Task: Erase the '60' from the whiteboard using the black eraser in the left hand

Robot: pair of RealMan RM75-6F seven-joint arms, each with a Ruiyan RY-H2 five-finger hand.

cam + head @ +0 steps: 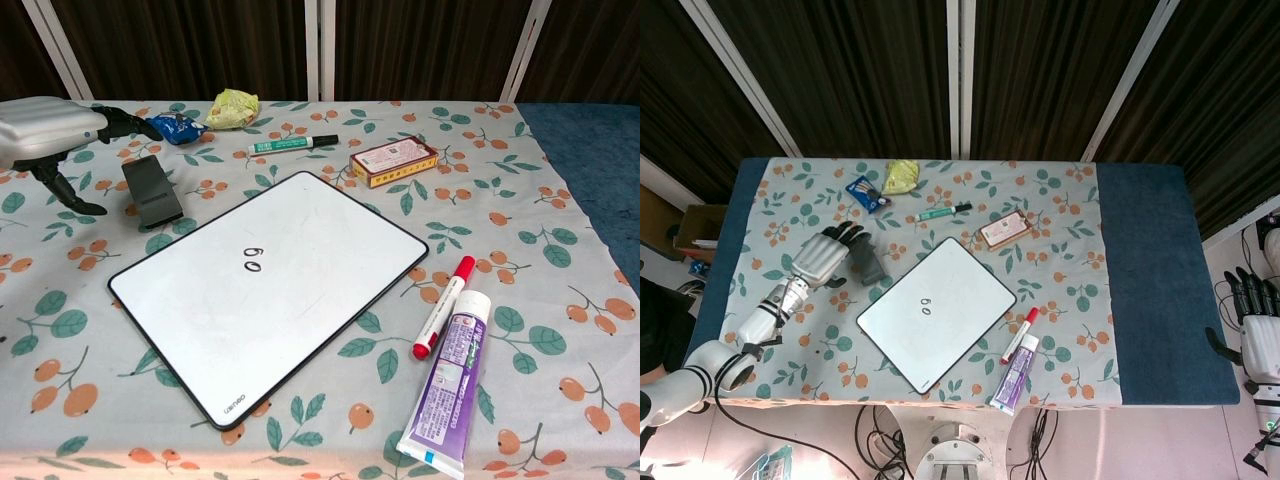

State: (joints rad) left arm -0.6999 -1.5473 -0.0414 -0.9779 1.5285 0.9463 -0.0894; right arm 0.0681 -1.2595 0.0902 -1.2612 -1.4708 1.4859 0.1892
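The whiteboard [950, 330] [320, 250] lies tilted in the middle of the table, with a small black '60' [925, 304] [252, 261] written on it. The black eraser [869, 258] [152, 190] lies flat on the cloth just off the board's left corner. My left hand [828, 256] [50, 128] hovers beside it on the left, fingers spread and reaching past its far end, with nothing held; its thumb [62, 187] points down clear of the eraser. My right hand [1261, 325] hangs off the table's right edge, fingers apart and empty.
A green marker [945, 211] [290, 146] and an orange box [1004, 230] [393, 160] lie behind the board. A red marker [1019, 334] [438, 307] and a purple tube [1015, 373] [450, 385] lie to its right. Yellow [902, 177] and blue [866, 192] packets sit far left.
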